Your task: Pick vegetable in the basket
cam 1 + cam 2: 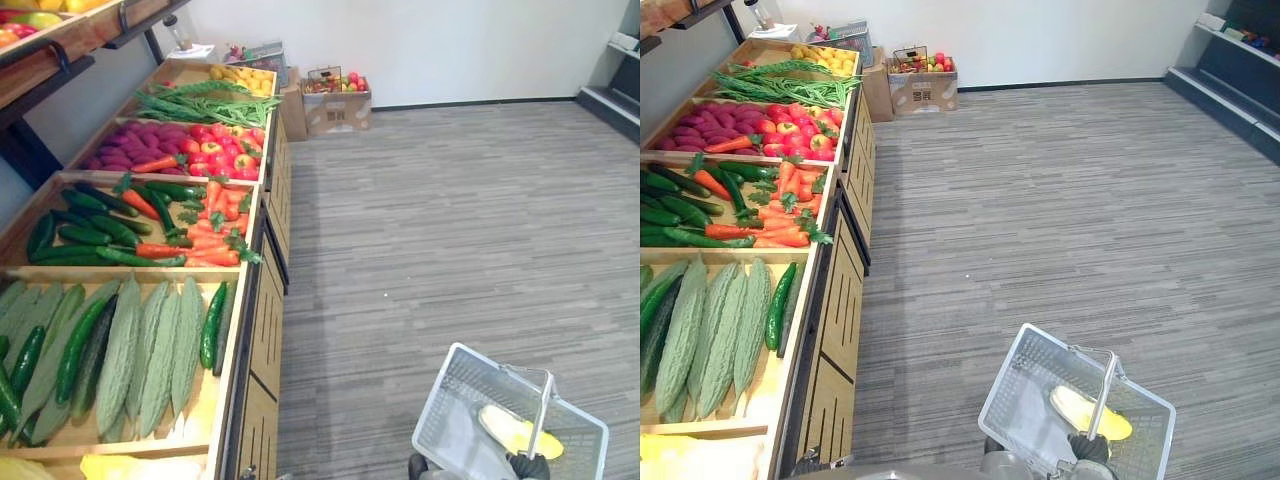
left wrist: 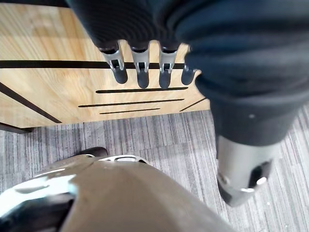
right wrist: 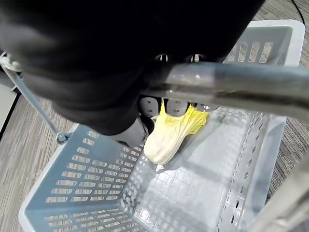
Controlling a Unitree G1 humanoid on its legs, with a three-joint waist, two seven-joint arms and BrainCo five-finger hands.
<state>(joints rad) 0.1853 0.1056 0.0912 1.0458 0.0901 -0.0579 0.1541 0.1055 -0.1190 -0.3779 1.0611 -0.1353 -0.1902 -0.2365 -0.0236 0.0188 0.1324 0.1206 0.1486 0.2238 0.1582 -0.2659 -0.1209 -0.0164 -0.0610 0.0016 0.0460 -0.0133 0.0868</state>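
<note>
My right hand (image 3: 120, 72) clamps the handle (image 3: 241, 84) of the basket (image 3: 72, 159); my left hand (image 2: 143, 67) hangs slack. The napa cabbage (image 3: 169, 135) looks light and bruisable: hold its pale base.

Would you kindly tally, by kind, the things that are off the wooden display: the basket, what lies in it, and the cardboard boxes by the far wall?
Grey basket: 1
Yellow-white leafy vegetable lying in it: 1
Cardboard boxes by the far wall: 2
Total: 4
</note>
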